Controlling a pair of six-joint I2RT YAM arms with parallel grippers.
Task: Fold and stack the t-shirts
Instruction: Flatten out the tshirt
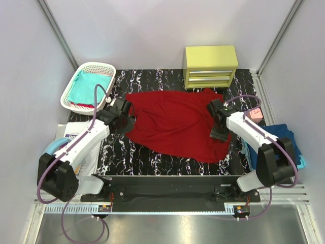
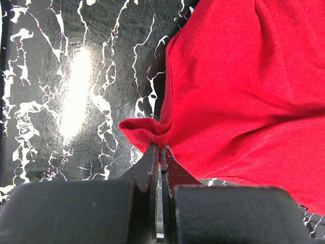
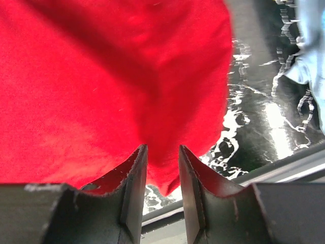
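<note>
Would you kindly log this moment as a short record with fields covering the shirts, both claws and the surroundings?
shirt in work: dark red t-shirt, spread loosely on the black marbled mat, not yet folded
left claw: shut on a pinch of the red shirt's edge
right claw: jaws apart at the shirt's opposite edge; no firm grip visible
far left: white basket holding a teal shirt
right of mat: blue shirts, pink block
far edge: yellow drawer unit
</note>
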